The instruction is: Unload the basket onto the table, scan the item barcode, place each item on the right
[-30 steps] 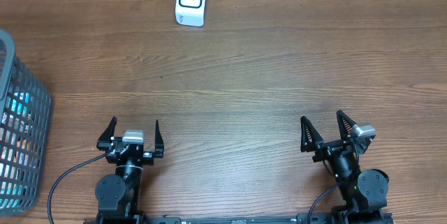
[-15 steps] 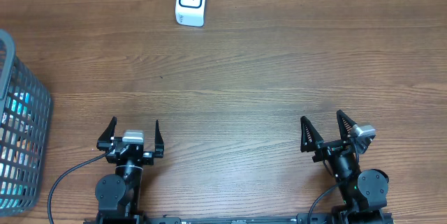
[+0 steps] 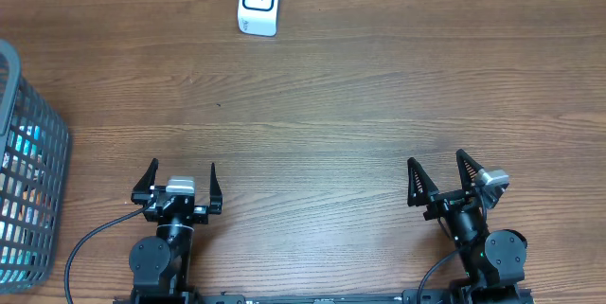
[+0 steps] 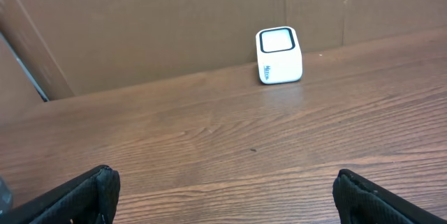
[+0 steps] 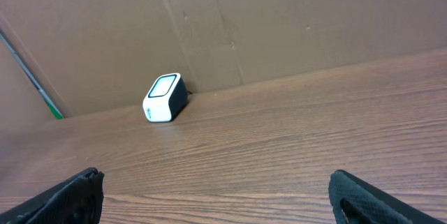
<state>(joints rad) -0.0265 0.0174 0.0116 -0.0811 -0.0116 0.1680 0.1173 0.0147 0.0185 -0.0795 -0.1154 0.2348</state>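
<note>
The white scanner (image 3: pixel 258 2) stands at the far edge of the table (image 3: pixel 331 105), left of the middle, its dark-framed window facing up; small print on its front shows in the left wrist view but is too small to read. A grey mesh basket (image 3: pixel 28 171) sits at the table's left edge, cut off by the frame so that only its right wall and part of its rim show. Through the mesh come patches of teal and orange from whatever lies inside (image 3: pixel 23 145), but no item can be told apart and no barcode is visible. The left gripper (image 3: pixel 183 167) and the right gripper (image 3: pixel 436 158) rest near the table's near edge, well apart from each other and from the scanner, each with its fingers spread wide and nothing between them. In the wrist views only the dark fingers (image 4: pixel 82 195) show, cropped at the bottom corners. A brown cardboard wall (image 4: pixel 174 21) rises behind the far edge.
</note>
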